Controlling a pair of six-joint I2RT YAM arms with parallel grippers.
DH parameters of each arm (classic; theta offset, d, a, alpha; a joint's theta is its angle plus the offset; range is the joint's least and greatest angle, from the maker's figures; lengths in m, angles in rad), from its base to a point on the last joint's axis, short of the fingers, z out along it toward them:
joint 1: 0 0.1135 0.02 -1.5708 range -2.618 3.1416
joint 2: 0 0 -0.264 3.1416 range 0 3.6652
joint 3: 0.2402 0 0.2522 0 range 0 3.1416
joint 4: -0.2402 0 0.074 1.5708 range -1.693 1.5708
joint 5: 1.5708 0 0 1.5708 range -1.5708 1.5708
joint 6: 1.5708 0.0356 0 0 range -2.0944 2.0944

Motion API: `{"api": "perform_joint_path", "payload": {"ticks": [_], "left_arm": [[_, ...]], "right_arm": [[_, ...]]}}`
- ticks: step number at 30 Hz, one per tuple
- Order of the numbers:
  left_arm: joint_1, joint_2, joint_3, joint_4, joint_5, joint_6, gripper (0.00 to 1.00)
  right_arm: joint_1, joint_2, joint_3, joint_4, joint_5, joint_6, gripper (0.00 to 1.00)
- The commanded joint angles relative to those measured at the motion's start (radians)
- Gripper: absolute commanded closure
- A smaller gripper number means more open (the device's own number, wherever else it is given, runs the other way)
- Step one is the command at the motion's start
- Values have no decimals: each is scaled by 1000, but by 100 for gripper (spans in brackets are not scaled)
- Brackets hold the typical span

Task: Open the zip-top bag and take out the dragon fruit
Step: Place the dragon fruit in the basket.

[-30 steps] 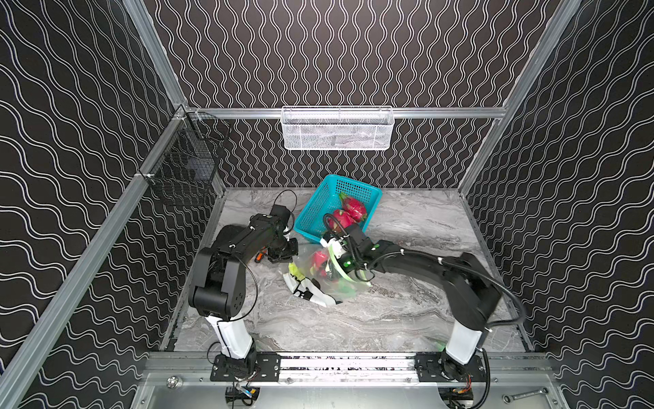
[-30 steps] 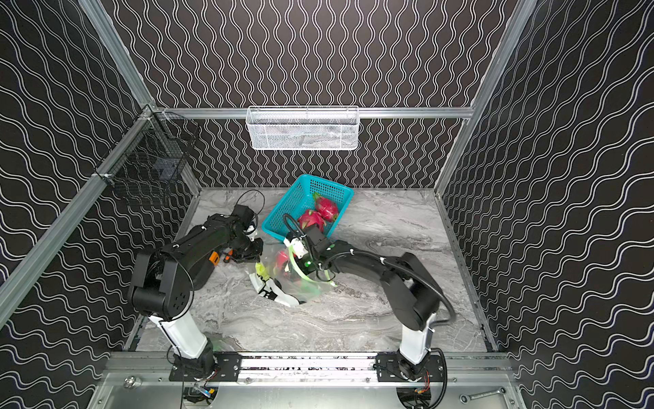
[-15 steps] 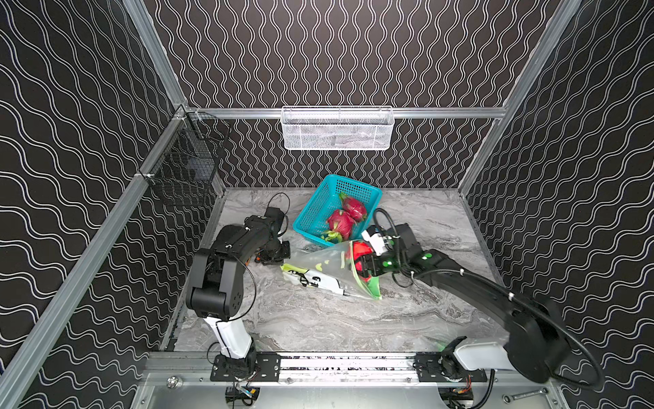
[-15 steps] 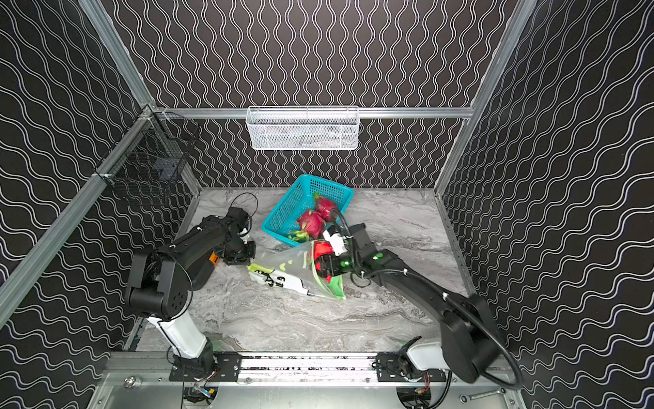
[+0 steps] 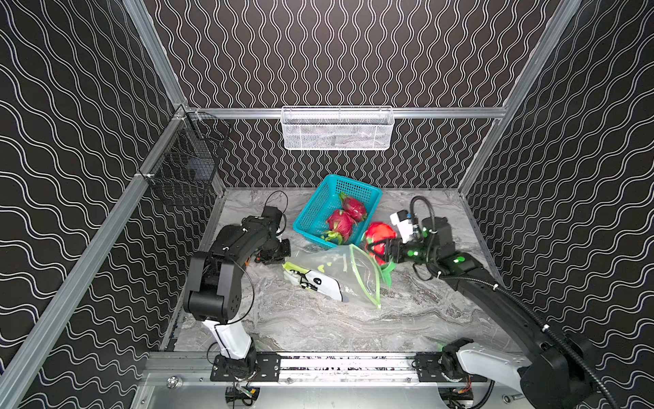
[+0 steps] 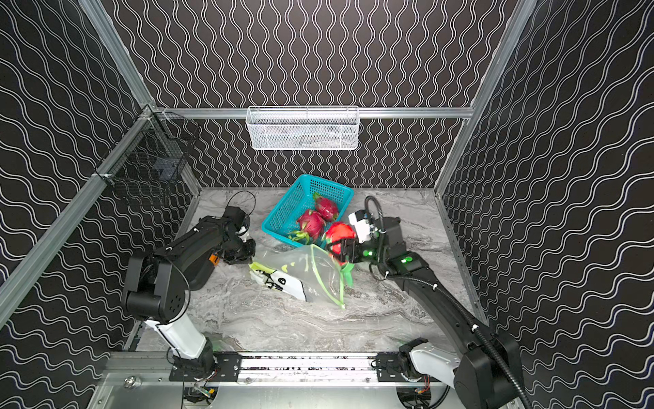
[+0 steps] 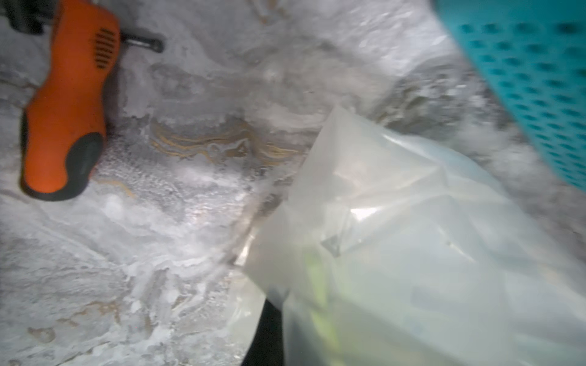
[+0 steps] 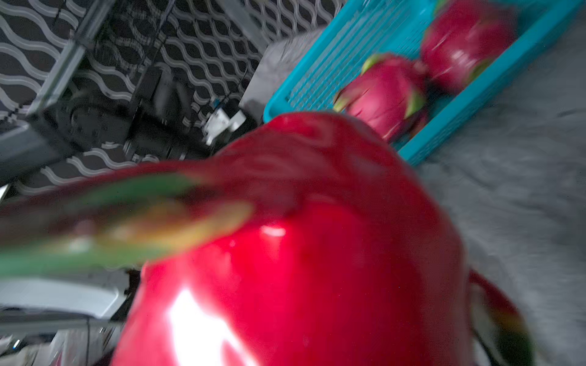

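Observation:
The zip-top bag (image 5: 339,272) (image 6: 304,272) lies crumpled mid-table, clear with a panda print. Its lime-green zip mouth (image 5: 368,272) gapes toward my right arm. A glossy red dragon fruit (image 5: 378,235) (image 6: 339,233) is outside the bag, just past its mouth and beside the teal basket. My right gripper (image 5: 380,248) (image 6: 341,249) is shut on it, and it fills the right wrist view (image 8: 317,253). My left gripper (image 5: 279,249) (image 6: 244,253) is shut on the bag's far-left edge. In the left wrist view the plastic (image 7: 412,237) runs down over the jaws and hides them.
The teal mesh basket (image 5: 311,212) (image 6: 283,212) holds two pink dragon fruits (image 5: 339,223) behind the bag. A white wire basket (image 5: 336,129) hangs on the back wall and a black one (image 5: 187,170) on the left wall. An orange-and-black tool (image 7: 66,104) lies on the marble.
My right gripper has drawn the dragon fruit out of the bag, moving right and back toward the basket. The bag stretched out and its mouth opened. The left gripper stayed at the bag's left edge.

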Motion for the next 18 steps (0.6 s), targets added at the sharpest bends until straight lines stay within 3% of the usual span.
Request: {"api": "perform_joint_path", "payload": {"ticks": [1,4,5,9,13,18], "left_arm": [[3,-29,1,22,65,-32,100],[2,-45,10,33,123,-46,100],[2,-54,14,41,143,-55,89],[2,-93,58,57,175,-84,21],[2,-159,113,59,130,-95,8],[2,-282,106,80,64,-110,6]], "right_arm": [[-78,-3,100,-39,86,23,43],[-129,32,182,-25,64,42,44],[-129,61,214,-13,24,54,44],[-121,213,305,67,-163,156,44],[-100,388,376,187,-233,303,44],[-50,640,529,277,-222,394,41]]}}
